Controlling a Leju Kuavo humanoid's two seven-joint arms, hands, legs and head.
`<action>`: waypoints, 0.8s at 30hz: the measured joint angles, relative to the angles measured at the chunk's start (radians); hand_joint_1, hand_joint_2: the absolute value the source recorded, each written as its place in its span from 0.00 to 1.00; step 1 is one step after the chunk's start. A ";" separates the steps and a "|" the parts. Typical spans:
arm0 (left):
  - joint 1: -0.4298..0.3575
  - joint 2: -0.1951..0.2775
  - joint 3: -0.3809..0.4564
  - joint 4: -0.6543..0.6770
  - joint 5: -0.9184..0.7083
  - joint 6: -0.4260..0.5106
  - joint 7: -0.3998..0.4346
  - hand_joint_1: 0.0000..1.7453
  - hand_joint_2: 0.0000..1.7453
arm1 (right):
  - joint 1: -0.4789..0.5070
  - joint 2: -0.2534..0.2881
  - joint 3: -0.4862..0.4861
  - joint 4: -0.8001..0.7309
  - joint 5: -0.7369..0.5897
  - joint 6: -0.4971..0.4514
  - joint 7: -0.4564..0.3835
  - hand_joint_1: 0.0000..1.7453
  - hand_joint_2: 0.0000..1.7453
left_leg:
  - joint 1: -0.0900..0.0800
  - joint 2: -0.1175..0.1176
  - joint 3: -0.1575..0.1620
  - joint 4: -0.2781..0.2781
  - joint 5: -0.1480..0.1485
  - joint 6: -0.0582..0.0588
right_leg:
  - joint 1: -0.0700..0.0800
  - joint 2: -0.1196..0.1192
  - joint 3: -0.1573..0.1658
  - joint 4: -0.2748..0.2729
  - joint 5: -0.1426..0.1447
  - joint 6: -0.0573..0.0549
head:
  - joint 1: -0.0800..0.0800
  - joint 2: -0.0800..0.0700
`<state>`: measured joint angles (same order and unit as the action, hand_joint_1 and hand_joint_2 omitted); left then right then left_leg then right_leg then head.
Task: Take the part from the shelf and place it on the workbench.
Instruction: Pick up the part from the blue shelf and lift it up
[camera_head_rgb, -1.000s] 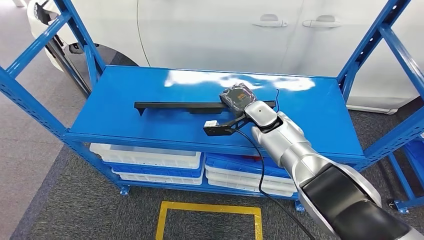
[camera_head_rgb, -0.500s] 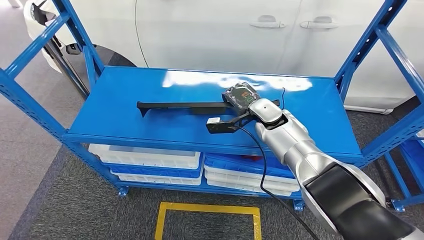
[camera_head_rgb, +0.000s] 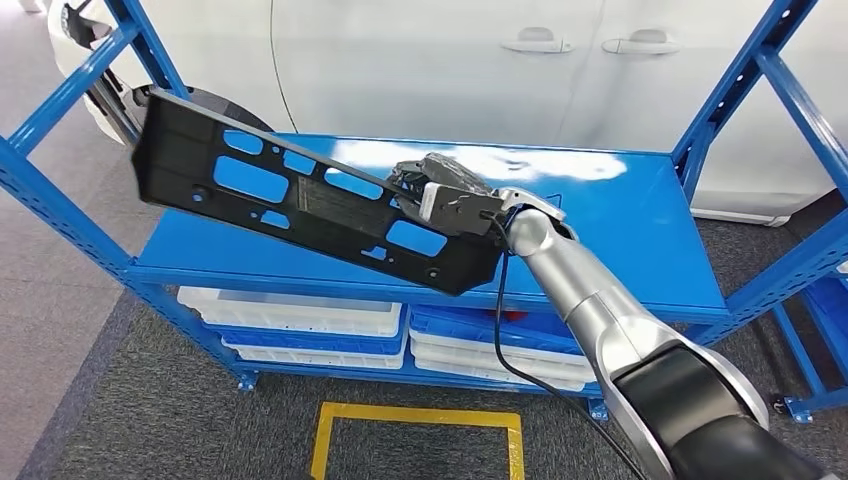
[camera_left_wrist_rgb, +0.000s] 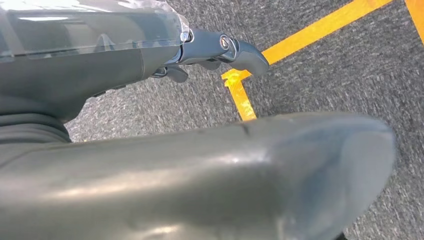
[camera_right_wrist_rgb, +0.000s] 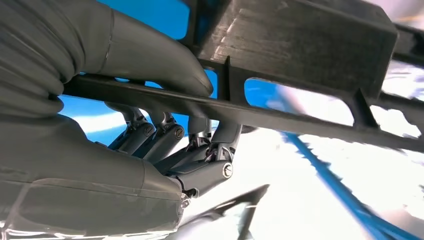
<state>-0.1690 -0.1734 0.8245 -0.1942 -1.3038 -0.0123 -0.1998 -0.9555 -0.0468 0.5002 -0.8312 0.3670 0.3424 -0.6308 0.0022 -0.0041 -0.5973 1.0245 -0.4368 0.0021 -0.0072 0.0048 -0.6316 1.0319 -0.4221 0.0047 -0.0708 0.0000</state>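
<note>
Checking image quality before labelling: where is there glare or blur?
Head view: white glare on the blue shelf top behind the sharply rendered black part. Right wrist view: background washed out and streaky. Left wrist view: a large blurred dark shape close up, floor sharper.

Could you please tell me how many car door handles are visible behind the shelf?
2. Both sit on the white car behind the shelf: one handle on the left door, the other handle just right of it. Others may lie outside the frame.

Black slotted part (camera_head_rgb: 310, 200), tilted above shelf (camera_head_rgb: 620, 215)
</note>
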 joint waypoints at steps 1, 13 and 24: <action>0.000 0.000 0.001 0.000 0.001 0.001 0.000 0.00 0.00 | 0.007 -0.001 -0.002 -0.031 -0.040 0.024 -0.002 1.00 1.00 | 0.001 0.000 -0.001 0.000 -0.002 -0.005 | -0.001 -0.001 0.001 -0.002 0.001 -0.005 | 0.000 0.000; -0.002 0.000 0.007 0.000 0.014 0.018 -0.010 0.00 0.00 | 0.174 -0.011 -0.017 -0.437 -0.491 0.263 0.000 1.00 1.00 | 0.003 0.000 -0.008 0.016 0.000 -0.010 | -0.001 -0.002 0.011 -0.009 -0.002 -0.015 | 0.000 0.000; -0.008 -0.009 0.019 0.000 0.029 0.072 -0.041 0.00 0.00 | 0.482 -0.014 -0.018 -0.702 -0.529 0.309 -0.062 1.00 1.00 | 0.006 -0.003 0.014 -0.028 0.012 0.025 | -0.004 -0.003 -0.111 0.264 -0.129 0.024 | 0.000 0.000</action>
<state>-0.1768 -0.1821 0.8433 -0.1942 -1.2743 0.0594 -0.2409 -0.4739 -0.0610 0.4825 -1.5337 -0.1624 0.6512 -0.6932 0.0080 -0.0069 -0.5835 0.9969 -0.4249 0.0274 -0.0111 0.0017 -0.7424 1.2955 -0.5508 0.0291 -0.0706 0.0000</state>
